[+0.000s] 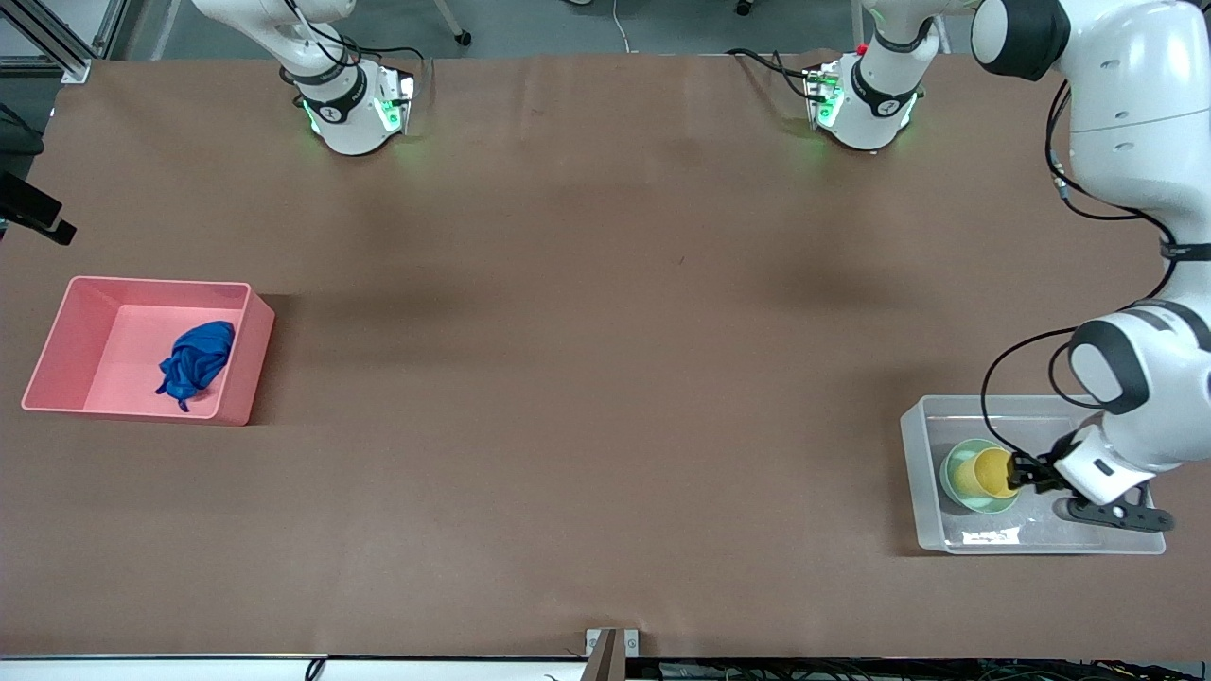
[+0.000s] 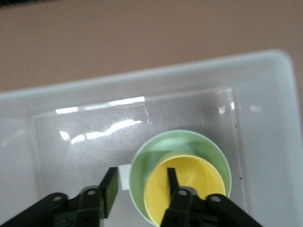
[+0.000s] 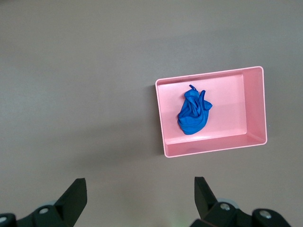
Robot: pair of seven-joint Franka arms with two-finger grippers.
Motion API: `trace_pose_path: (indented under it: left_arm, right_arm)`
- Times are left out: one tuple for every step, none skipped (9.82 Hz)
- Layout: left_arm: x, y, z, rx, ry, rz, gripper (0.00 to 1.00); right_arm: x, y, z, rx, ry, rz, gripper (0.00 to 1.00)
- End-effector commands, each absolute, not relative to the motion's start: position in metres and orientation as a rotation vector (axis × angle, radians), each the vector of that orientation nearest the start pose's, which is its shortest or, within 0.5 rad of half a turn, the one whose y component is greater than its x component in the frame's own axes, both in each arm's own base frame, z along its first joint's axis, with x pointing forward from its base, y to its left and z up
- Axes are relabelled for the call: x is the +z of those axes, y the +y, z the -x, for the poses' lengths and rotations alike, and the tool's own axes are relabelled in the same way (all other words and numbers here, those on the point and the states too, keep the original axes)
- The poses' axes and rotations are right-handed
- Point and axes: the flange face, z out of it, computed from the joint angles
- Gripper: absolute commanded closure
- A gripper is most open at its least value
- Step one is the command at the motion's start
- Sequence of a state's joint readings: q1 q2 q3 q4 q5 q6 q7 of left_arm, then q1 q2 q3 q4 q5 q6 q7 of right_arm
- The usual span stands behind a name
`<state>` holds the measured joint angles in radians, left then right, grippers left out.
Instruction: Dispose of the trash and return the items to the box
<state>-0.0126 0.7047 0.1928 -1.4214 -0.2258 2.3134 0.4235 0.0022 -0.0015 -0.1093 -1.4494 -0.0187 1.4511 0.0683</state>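
Note:
The yellow cup (image 1: 989,470) sits inside the mint-green bowl (image 1: 984,502), and both are in the clear box (image 1: 913,445) near the front camera at the left arm's end of the table. My left gripper (image 1: 1022,470) is above the box and open. In the left wrist view one finger (image 2: 171,179) is over the cup (image 2: 189,184) and the other finger (image 2: 111,187) is outside the bowl (image 2: 180,142), apart from its rim. The blue cloth wad (image 1: 196,362) lies in the pink bin (image 1: 57,350). My right gripper (image 3: 139,198) is open, empty and high over the table.
The pink bin (image 3: 213,146) with the cloth (image 3: 193,113) stands at the right arm's end of the table. The box wall (image 2: 189,71) is below my left gripper. A white sticker (image 2: 124,176) shows on the box bottom beside the bowl.

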Motion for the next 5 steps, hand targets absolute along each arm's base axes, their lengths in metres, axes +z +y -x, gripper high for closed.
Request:
trace_pose_path:
  left_arm:
    - [0.377, 0.092, -0.715, -0.402, 0.242, 3.14, 0.0]
    - [0.404, 0.091, -0.695, -0.403, 0.246, 3.153, 0.0]
    - [0.435, 0.087, -0.675, -0.385, 0.256, 3.178, 0.0]
    - [0.469, 0.085, -0.657, -0.349, 0.265, 3.207, 0.0]
    - [0.503, 0.081, -0.638, -0.306, 0.269, 3.224, 0.0]
  right_arm:
    - [0.674, -0.06, -0.535, -0.007, 0.269, 3.135, 0.0]
    - [0.673, -0.06, -0.535, -0.005, 0.269, 3.135, 0.0]
    - [0.673, -0.06, -0.535, -0.005, 0.269, 3.135, 0.0]
    - [0.673, -0.06, -0.535, -0.005, 0.269, 3.135, 0.0]
    - [0.673, -0.06, -0.535, -0.005, 0.269, 3.135, 0.0]
